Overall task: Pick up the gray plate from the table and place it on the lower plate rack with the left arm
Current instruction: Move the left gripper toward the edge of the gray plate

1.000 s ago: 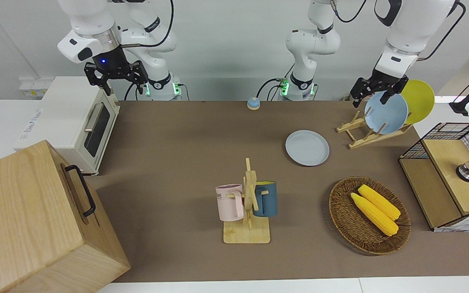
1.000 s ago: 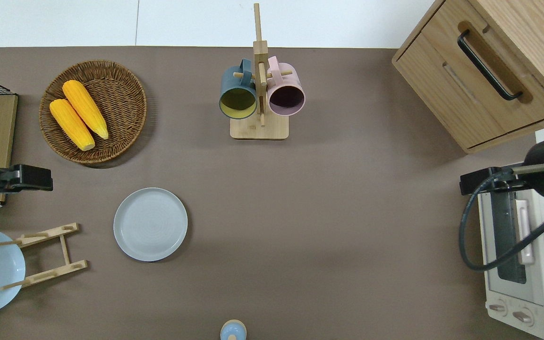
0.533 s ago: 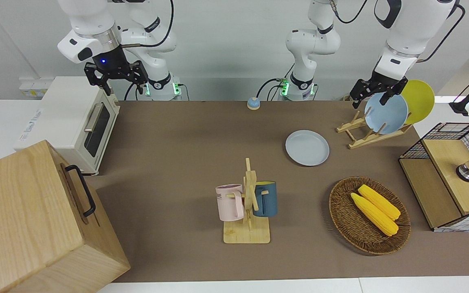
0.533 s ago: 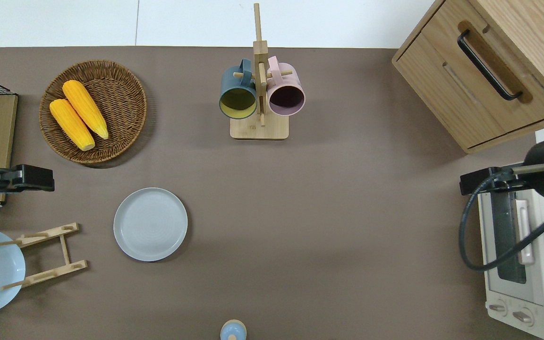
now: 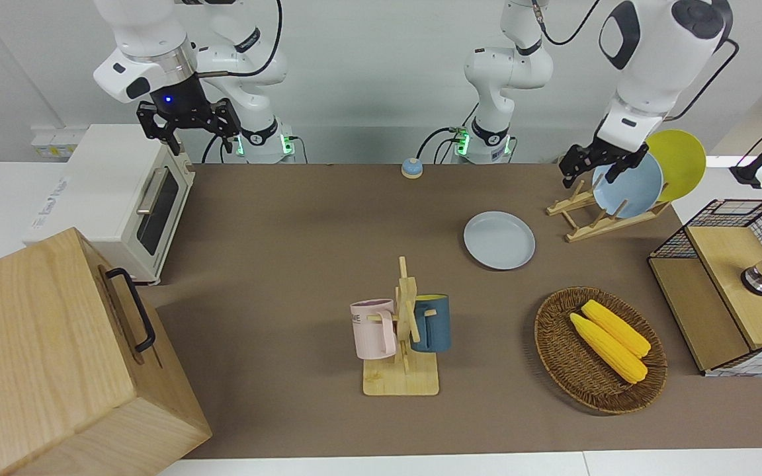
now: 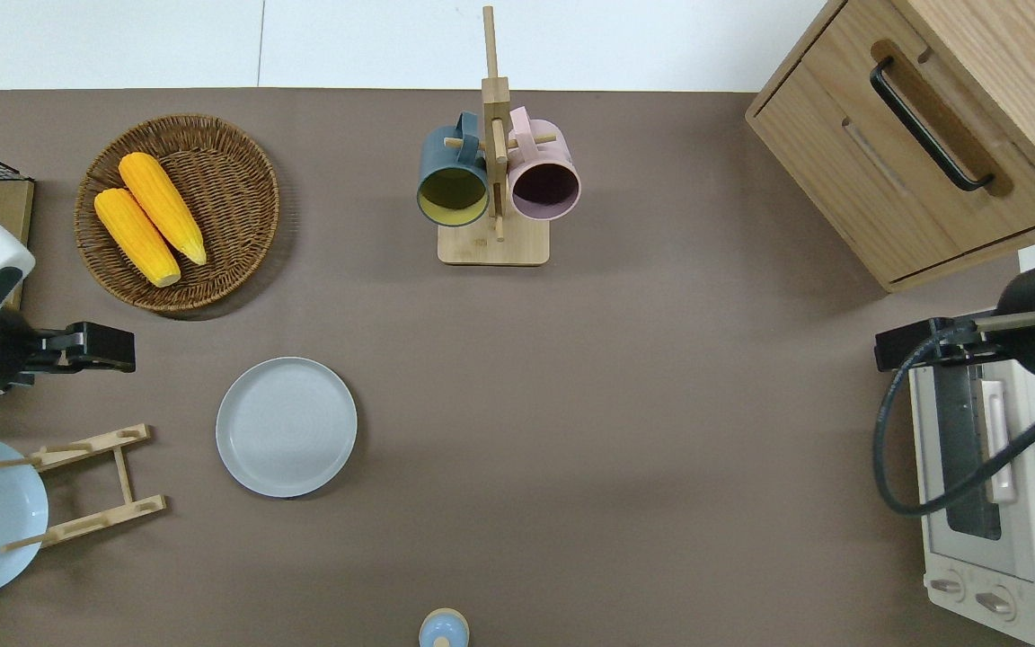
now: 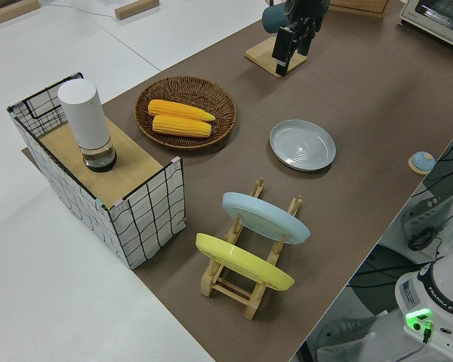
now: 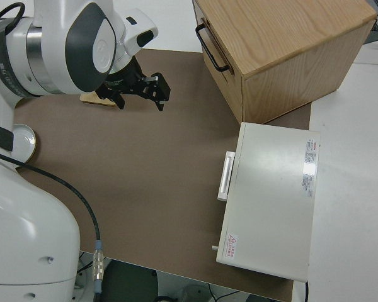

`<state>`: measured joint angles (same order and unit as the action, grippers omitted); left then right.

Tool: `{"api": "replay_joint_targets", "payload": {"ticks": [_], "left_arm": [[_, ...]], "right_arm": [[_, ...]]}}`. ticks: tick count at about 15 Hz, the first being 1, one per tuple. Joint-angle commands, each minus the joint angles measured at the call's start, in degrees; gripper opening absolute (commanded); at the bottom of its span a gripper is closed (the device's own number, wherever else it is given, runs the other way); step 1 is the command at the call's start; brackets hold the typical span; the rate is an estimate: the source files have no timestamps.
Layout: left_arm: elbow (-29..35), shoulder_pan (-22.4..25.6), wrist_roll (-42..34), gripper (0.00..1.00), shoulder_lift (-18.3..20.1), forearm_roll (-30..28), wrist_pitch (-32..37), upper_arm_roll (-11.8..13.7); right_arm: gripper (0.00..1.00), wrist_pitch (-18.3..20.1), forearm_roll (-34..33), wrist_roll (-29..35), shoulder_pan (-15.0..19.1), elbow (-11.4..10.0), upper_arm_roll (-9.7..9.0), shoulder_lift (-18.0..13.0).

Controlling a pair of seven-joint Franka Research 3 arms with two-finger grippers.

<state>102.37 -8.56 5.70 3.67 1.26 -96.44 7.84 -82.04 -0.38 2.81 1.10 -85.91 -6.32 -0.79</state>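
There are three plates on the scene. One gray plate [image 6: 287, 427] lies flat on the brown table [image 6: 625, 431], alone, with nothing touching it. Taking this plate as the landmark: the lower plate rack [image 6: 49, 459] stands just beside it toward the left arm's end of the table. On this rack two plates stand on edge, one sky-blue plate [image 5: 627, 184] and one yellow plate [image 5: 678, 164]; the slots nearest the gray plate are free.

The left gripper [image 6: 95, 347] hangs in the air over bare table, between the rack and one wicker basket [image 6: 239, 180], not over the gray plate. It holds nothing; its fingers are apart. The basket is farther from the robots than the gray plate and contains two corn cobs [image 6: 149, 230].

One wooden mug stand [image 6: 492, 243], also farther from the robots than the plate, carries two mugs, one dark blue [image 6: 453, 184] and one pink [image 6: 544, 180].

The right arm is parked; its gripper [image 5: 187, 119] has the fingers spread apart and empty.
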Motion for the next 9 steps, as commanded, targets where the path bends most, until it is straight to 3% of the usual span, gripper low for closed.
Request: {"api": "replay_joint_targets", "payload": {"ticks": [1, 5, 9], "left_arm": [[8.5, 0.1, -0.3, 0.99, 1.2, -1.1, -6.5, 0.1], [19.1, 0.1, 0.2, 0.99, 1.1, -2.3, -18.2, 0.1], [25.9, 0.2, 0.4, 0.99, 0.4, -3.2, -25.5, 0.2]], "right_arm": [[0.987, 0.8, 1.3, 0.5, 1.5, 0.3, -1.07, -0.3], [0.990, 0.8, 1.3, 0.5, 1.5, 0.3, -1.07, -0.3], [0.990, 0.8, 1.3, 0.5, 1.5, 0.3, -1.07, -0.3]]}}
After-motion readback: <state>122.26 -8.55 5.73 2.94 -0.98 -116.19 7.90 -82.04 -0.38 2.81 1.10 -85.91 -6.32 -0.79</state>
